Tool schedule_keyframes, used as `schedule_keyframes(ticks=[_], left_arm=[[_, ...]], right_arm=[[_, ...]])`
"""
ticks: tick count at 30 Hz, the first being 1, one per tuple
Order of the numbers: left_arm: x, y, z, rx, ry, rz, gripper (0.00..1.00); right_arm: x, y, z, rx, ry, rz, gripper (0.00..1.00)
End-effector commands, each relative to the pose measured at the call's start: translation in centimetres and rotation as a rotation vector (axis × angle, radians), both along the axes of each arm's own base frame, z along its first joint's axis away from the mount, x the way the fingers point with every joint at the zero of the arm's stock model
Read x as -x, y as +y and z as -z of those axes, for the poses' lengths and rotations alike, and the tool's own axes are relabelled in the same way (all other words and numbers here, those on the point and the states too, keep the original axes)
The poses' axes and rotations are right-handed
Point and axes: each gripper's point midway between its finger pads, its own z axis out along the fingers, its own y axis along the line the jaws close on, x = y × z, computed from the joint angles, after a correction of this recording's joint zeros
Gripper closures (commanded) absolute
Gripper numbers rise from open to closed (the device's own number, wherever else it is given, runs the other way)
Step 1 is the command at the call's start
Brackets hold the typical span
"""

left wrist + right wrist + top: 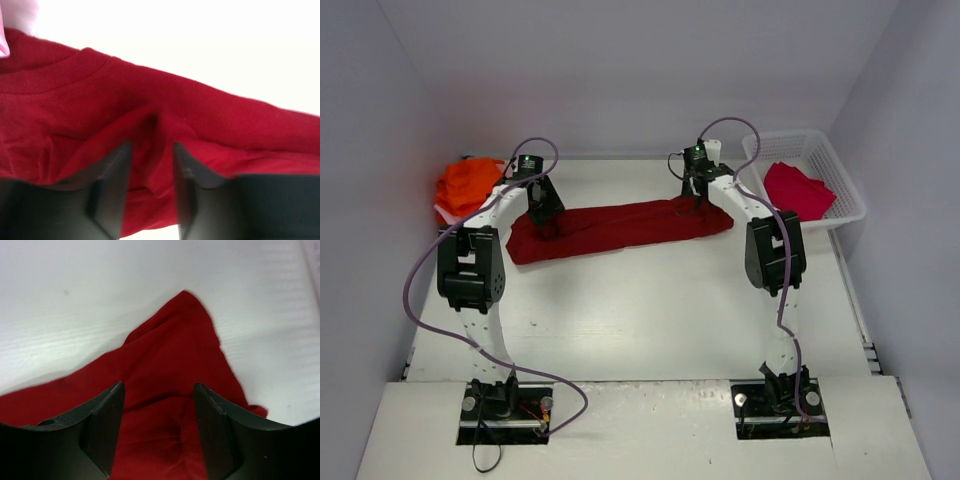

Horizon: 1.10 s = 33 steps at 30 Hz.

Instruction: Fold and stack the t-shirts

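The large dark red t-shirt (pixel 620 225) lies as a long, bunched band across the back of the table. My left gripper (pixel 542 215) is down on its left end, jaws open a narrow way with a raised fold of the cloth (pixel 155 125) between the fingertips. My right gripper (pixel 690 203) is down near the shirt's right end, jaws open wide over the cloth (pixel 165 370), close to a pointed corner of it. Bright orange shirts (pixel 468 183) are piled at the back left on a pale pink one (pixel 445 212). A crimson shirt (pixel 798 190) lies in the basket.
The white lattice basket (pixel 850 200) stands at the back right, close to the right arm. White walls close in the table on three sides. Both arms' cables loop above the shirt.
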Motion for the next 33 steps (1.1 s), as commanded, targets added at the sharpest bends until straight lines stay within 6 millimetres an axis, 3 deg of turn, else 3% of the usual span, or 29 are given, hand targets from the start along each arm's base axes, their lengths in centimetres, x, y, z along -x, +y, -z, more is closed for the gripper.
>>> schedule_keyframes(ticks=[1, 3, 6, 14, 24, 28, 33], left_arm=[[-1.5, 0.9, -2.7, -0.01, -0.096, -0.022, 0.54], [-1.6, 1.4, -2.9, -0.03, -0.1, -0.038, 0.34], [-1.3, 1.8, -3.4, -0.05, -0.104, -0.053, 0.18], [-0.4, 0.9, -5.2, -0.004, -0.145, -0.048, 0.18], [0.5, -1.0, -5.5, 0.054, -0.158, -0.041, 0.18], [0.7, -1.1, -4.7, 0.054, -0.142, -0.042, 0.18], [1.0, -1.2, -2.1, 0.055, -0.093, -0.051, 0.18]], right_arm=[[1.0, 3.8, -5.5, -0.052, -0.096, -0.078, 0.46], [1.6, 5.1, -5.5, -0.067, -0.092, -0.105, 0.43], [2.7, 7.5, -5.1, -0.082, -0.08, -0.154, 0.42], [5.4, 12.6, -4.4, -0.134, -0.058, -0.229, 0.42], [6.6, 13.2, 1.2, -0.145, 0.026, -0.22, 0.42], [6.4, 13.6, 2.3, -0.153, 0.038, -0.226, 0.42], [6.5, 13.6, 3.4, -0.148, 0.053, -0.228, 0.42]])
